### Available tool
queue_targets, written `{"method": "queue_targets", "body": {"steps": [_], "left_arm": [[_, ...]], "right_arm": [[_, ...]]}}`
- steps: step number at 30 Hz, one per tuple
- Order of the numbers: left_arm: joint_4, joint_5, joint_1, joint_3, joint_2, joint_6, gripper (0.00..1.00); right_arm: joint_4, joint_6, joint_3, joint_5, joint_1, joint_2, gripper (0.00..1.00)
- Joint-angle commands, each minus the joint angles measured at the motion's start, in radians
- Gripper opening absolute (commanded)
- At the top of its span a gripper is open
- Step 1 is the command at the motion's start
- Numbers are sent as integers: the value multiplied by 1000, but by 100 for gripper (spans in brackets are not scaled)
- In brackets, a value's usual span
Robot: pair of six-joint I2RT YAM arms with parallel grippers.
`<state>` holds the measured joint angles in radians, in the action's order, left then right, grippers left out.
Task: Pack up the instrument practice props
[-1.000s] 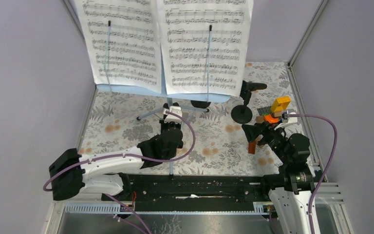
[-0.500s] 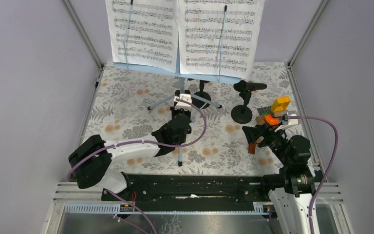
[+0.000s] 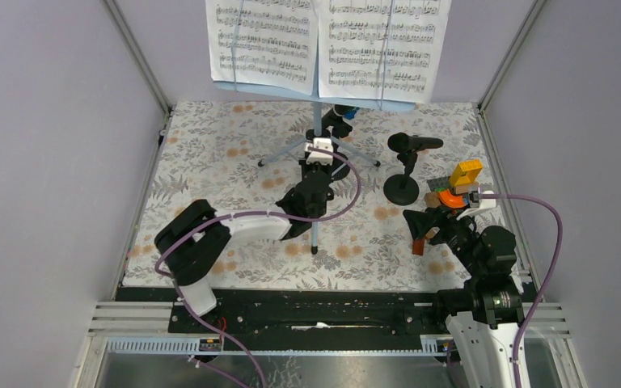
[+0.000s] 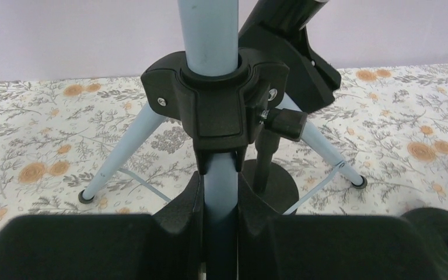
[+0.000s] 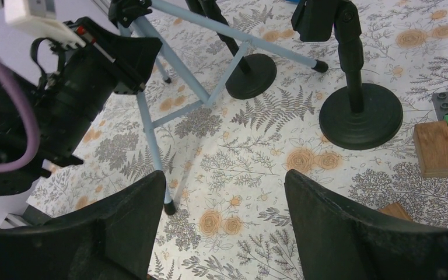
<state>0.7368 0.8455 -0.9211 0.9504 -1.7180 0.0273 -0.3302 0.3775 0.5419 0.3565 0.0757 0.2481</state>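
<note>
At lower right our right arm's fingers (image 5: 356, 233) gape wide, empty. Mid-frame, our left arm's fingers (image 4: 182, 213) are pinched on the smooth near leg of the thin blue-grey metal tripod (image 4: 219, 181). The leg's axis runs away from us, up to the light-blue perforated music desk (image 3: 315, 90), which holds white sheet-music pages (image 3: 263, 40) at top centre.

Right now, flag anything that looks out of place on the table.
One microphone holder stands under the music stand's tripod, between its legs, an odd tangle. Coloured blocks sit beside the other holder.
</note>
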Motion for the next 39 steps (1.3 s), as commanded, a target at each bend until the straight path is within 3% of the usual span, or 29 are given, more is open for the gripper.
{"method": "queue_targets", "body": {"steps": [1,8,12,16,21,24,31,39], "left_arm": [[-111,-69,63,84,-143,17,0],[-124,72,82,222,-285,1,0],[-152,45,80,228,-303,28,1],[-134,-39,81,154,-248,58,41],[-121,-75,78,88,-165,56,77],[-124,-68,63,53,-96,40,93],[-133,-137,-6,-136,181,101,99],[-405,-315,-64,-285,538,350,99]], "right_arm": [[2,-14,49,-10,-1,-7,82],[-4,-17,52,-19,-1,-10,82],[-11,-26,60,-26,-1,-8,84],[-16,-31,66,-36,-2,-1,90],[-18,-17,77,-37,-1,29,94],[-18,-14,87,-38,-1,36,95],[-35,-16,138,-67,-1,39,97],[-137,-15,232,-142,-1,75,100]]}}
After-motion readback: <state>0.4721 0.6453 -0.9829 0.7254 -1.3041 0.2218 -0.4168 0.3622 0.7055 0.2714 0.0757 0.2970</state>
